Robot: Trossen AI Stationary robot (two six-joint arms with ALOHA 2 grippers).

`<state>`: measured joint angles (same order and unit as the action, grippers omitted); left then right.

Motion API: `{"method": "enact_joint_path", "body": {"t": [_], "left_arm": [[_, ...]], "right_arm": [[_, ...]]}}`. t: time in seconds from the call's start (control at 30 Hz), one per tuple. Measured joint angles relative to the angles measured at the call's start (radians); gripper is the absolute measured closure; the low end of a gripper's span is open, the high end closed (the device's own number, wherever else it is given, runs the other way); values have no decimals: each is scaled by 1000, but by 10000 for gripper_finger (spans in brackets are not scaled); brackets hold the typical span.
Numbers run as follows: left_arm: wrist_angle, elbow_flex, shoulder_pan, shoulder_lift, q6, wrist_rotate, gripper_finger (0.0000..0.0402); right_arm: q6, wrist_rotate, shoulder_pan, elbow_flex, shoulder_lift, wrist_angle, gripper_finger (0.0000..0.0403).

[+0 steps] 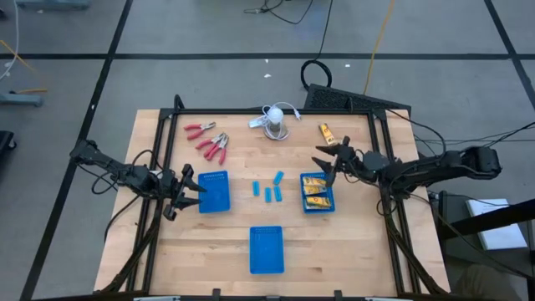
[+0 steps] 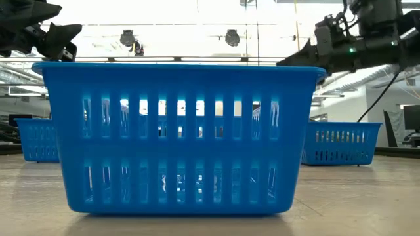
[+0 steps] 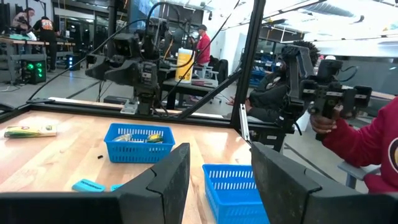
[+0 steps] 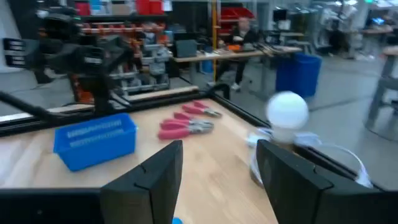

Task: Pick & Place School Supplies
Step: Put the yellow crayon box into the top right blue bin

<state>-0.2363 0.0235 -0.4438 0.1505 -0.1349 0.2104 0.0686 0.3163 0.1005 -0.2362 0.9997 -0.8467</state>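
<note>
left end effector (image 1: 194, 191): fingers apart, empty, at left tray's (image 1: 216, 191) 9 o'clock edge | right end effector (image 1: 328, 165): fingers apart, empty, at 12 o'clock of tray (image 1: 318, 193) holding yellow-orange boxes (image 1: 313, 186)

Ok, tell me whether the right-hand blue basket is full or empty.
Partly filled: the right-hand blue basket holds several yellow-orange boxes; one more box lies outside on the table.

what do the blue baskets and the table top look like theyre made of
Baskets: likely moulded plastic, uniform blue with a slight sheen; light shines through the slotted walls. Table top: pale wood, apparently butcher-block style with visible plank seams and grain, matte to lightly sealed.
</note>
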Motion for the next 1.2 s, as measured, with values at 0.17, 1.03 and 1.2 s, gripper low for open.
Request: {"method": "enact_joint_path", "body": {"t": [0.17,1.03,1.2], "left_arm": [[0,0,0,0,0,0,229],[0,0,-1,0,0,0,229],[0,0,-1,0,0,0,229]], "right_arm": [[-8,143,90,-88,0,294,206],[-89,-106,633,-309,448,627,85],[-52,-215,659,-309,488,632,85]]}}
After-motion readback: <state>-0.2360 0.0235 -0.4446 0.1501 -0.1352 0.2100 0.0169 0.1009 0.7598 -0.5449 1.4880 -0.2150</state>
